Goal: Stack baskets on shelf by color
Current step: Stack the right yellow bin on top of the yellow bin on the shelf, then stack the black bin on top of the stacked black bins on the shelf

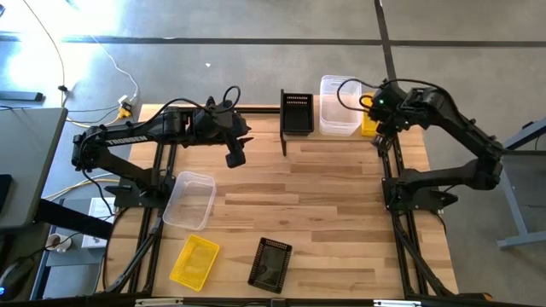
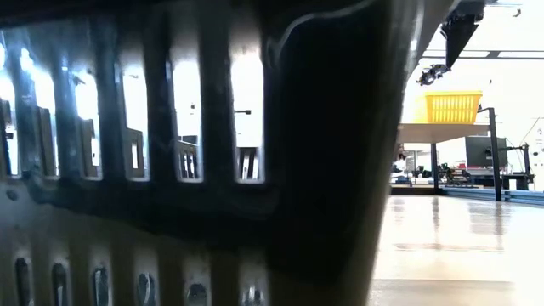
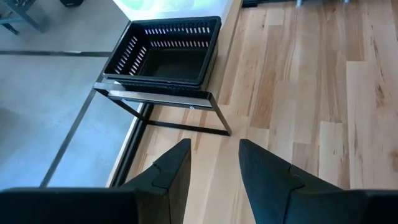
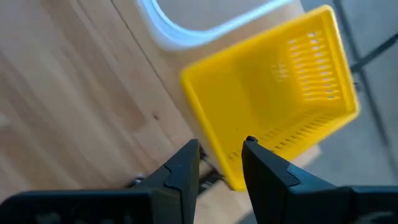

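The light-wood plank table (image 1: 290, 213) stands on a grey concrete floor (image 1: 256, 60). At its far edge the shelf (image 1: 341, 141) carries a black mesh basket (image 1: 297, 112), clear tubs (image 1: 339, 117) and a yellow mesh basket (image 1: 368, 126), side by side. Near the front lie a clear tub (image 1: 189, 200), a yellow basket (image 1: 194, 261) and a black basket (image 1: 271, 264), long axes roughly front-to-back. The left gripper (image 1: 235, 158) hovers spread and empty before the shelf; the right gripper (image 4: 221, 155) hangs spread over the yellow basket on the shelf.
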Available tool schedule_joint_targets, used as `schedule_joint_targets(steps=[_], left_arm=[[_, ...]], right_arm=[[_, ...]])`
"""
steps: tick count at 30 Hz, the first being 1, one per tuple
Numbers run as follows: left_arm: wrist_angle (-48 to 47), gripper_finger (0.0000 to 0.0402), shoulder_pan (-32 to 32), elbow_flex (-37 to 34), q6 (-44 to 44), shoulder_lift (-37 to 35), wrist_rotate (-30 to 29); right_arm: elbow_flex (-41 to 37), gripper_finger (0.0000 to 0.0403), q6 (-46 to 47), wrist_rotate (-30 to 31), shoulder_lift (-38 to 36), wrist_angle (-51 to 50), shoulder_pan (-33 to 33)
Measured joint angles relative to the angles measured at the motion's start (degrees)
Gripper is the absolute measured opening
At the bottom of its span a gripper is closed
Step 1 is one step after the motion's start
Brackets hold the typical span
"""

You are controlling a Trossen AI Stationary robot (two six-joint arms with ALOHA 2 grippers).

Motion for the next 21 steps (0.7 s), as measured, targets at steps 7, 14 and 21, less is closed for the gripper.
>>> schedule_joint_targets(steps=[7,14,21], left_arm=[[-5.6,0.0125,-0.33,0.0,-7.81,-1.92,2.61],[-12.4,0.0125,-2.3,0.02,-14.85,-4.37,9.29],[-19.86,0.0125,-8.91,0.02,-19.18,-4.81,8.85]], right_arm=[[3.02,0.0108,14.58,-10.13,-0.06,0.11,3.95],[2.95,0.0108,28.81,-14.65,0.11,3.97,14.44],[2.89,0.0108,40.02,-12.78,0.66,15.35,28.59]])
